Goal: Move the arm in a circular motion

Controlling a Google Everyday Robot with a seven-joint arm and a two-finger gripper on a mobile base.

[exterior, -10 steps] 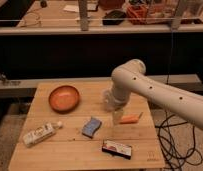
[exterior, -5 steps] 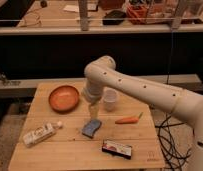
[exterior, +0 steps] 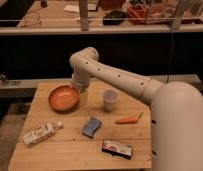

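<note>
The arm (exterior: 125, 80) is large, glossy and white, with thick rounded segments and small dark dots. It reaches from the lower right across the wooden table (exterior: 70, 150) to the back left, where its elbow bends downward. The gripper (exterior: 81, 88) hangs at the arm's end, just over the far right rim of the orange bowl (exterior: 63, 98). It appears to hold nothing.
On the table stand a white cup (exterior: 110, 100), a carrot (exterior: 128, 119), a blue sponge (exterior: 91, 126), a white bottle lying down (exterior: 41, 133) and a flat dark packet (exterior: 117, 148). A railing and counter (exterior: 95, 25) run behind.
The arm has swung leftward and back across the table, from near the cup and carrot to above the orange bowl's rim. The objects on the table have not moved.
</note>
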